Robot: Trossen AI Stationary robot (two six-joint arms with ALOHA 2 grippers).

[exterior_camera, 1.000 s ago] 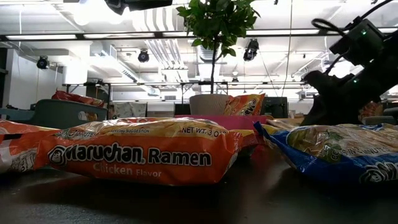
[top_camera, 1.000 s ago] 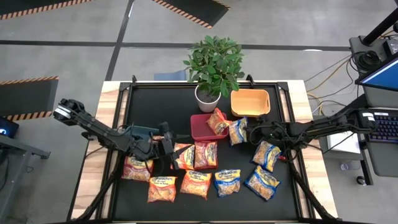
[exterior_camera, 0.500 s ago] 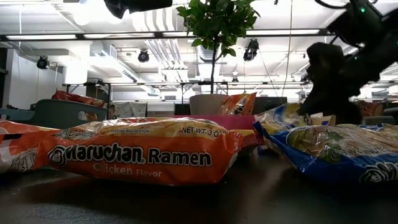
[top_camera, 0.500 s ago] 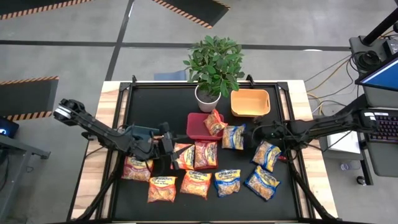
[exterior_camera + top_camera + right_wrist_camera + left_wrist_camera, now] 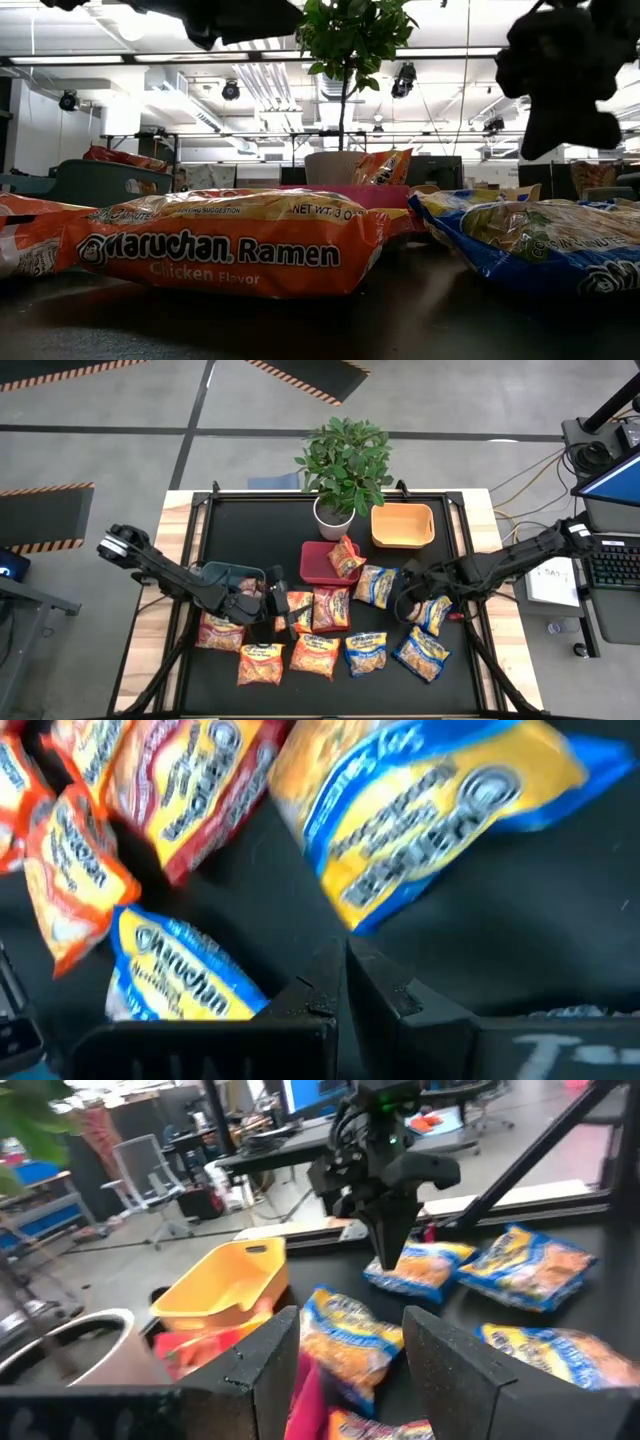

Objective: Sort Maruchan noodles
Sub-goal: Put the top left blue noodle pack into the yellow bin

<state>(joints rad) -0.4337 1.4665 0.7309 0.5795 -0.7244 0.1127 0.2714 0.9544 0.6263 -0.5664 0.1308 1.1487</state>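
While empty, right pincer beside blue packet.

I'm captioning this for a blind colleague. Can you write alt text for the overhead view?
Two dark arms reach over a black table strewn with orange and blue Maruchan noodles. The right gripper, shut and empty, sits beside a blue packet; the left gripper is open over orange packets. Behind stand a potted plant, red bin and orange bin.

The tabletop is black with pale wood edges. Noodle packets come in two schemes: orange-red ones with white lettering, and blue ones with yellow centres. One bin is orange-yellow, another red, a third grey-blue. The plant is green in a white pot. Both arms are dark.
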